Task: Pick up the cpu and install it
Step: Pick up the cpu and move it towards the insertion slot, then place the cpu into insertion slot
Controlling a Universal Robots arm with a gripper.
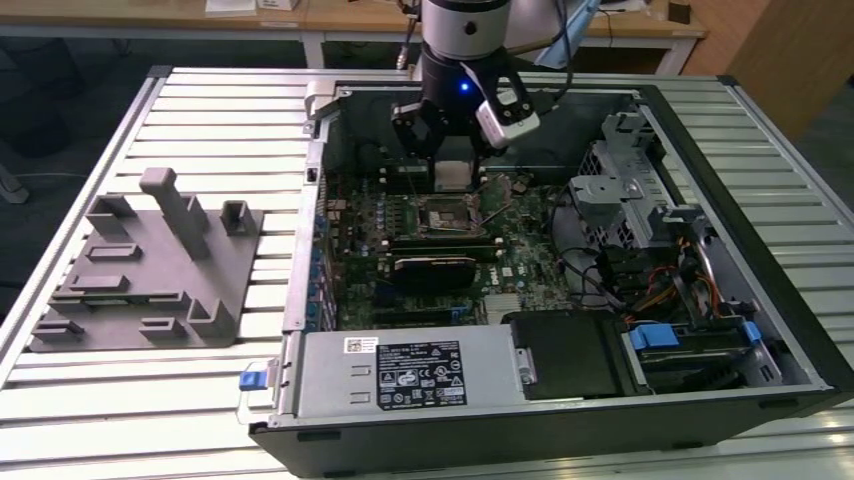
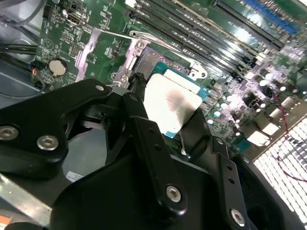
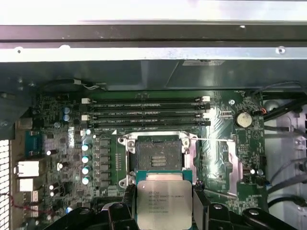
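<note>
claw (image 3: pixel 163 211): closed down to chip width, clamped on the cpu (image 3: pixel 164 203). One black finger (image 3: pixel 200 207) presses on each of two opposite edges, seen in both wrist views.
cpu: held in the claw, silver top facing the first wrist camera. Not seated in the socket (image 3: pixel 158 153).
cpu vs socket: in the first wrist view the chip sits just beside the socket, on the side away from the memory slots (image 3: pixel 148 112).
socket: open, with the dark contact field exposed inside its silver frame.
exterior view: the claw (image 1: pixel 454 165) hangs inside the computer case (image 1: pixel 534 440), over the green board (image 1: pixel 521 255). The cpu (image 1: pixel 454 178) is held apart from the socket (image 1: pixel 447 215).
second wrist view: the cpu (image 2: pixel 172 103) overlaps one corner of the socket (image 2: pixel 160 60) along the line of sight. Can't tell whether they touch.
coin battery (image 3: pixel 243 119): on the board near the socket, off to one side of its frame.
grey block (image 1: pixel 140 265): outside the case, well apart from the socket, toward the exterior view's left.
table (image 1: pixel 120 420): slatted metal, carries the case and the grey block.
</note>
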